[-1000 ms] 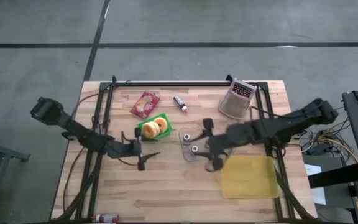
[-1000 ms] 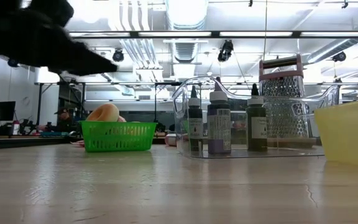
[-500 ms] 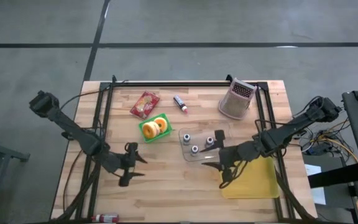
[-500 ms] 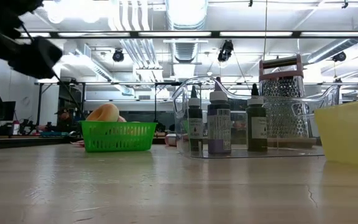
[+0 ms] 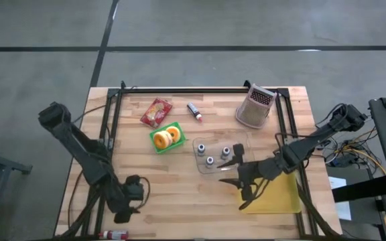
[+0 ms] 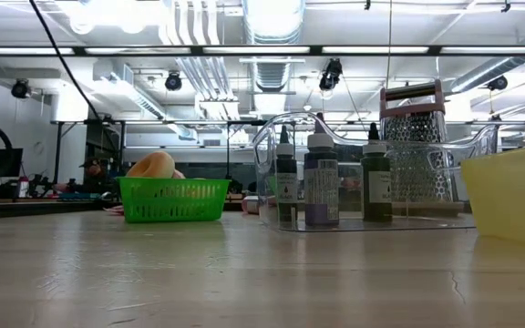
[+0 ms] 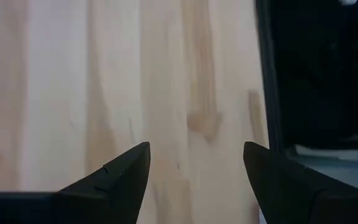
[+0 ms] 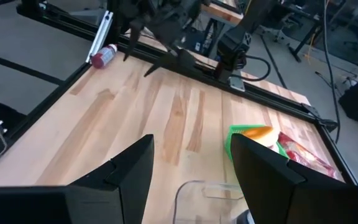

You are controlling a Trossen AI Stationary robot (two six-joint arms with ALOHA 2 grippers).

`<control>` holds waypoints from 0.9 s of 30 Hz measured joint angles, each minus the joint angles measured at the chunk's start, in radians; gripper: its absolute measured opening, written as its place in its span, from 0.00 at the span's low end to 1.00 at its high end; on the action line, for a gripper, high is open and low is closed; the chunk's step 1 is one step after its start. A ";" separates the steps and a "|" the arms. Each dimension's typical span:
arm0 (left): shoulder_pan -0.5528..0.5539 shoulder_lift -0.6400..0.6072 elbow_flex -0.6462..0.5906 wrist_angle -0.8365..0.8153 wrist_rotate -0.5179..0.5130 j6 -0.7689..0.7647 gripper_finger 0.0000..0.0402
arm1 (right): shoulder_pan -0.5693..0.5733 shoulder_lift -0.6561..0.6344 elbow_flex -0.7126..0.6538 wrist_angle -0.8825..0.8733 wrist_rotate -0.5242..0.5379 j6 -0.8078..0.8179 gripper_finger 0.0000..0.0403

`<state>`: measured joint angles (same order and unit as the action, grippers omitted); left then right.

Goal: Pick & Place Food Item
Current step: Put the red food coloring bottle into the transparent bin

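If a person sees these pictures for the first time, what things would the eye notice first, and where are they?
The green basket with two doughnuts stands out near the middle of the table, with a red packet beside it toward the far edge. Right of the basket, a clear tray holds small bottles, and a yellow bin sits at the near right. The right gripper, fingers open, hovers between tray and bin; the left gripper is at the near left edge.

Bright overhead ceiling lights (image 6: 272,50), glare at top, soft shadows, sharp focus
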<state>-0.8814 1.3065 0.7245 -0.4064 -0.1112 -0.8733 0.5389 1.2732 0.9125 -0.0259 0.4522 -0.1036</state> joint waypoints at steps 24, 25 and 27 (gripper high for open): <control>-0.176 0.266 0.219 -0.116 0.244 -0.443 0.65 | 0.022 0.000 -0.075 0.063 0.023 0.059 0.52; -0.178 0.272 0.219 -0.116 0.249 -0.449 0.65 | 0.022 0.000 -0.075 0.063 0.023 0.059 0.52; -0.182 0.283 0.219 -0.113 0.253 -0.457 0.65 | 0.022 0.000 -0.075 0.063 0.023 0.056 0.52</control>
<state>-1.0637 1.5899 0.9432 -0.5195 0.1418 -1.3307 0.5610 1.2736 0.8375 0.0372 0.4751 -0.0477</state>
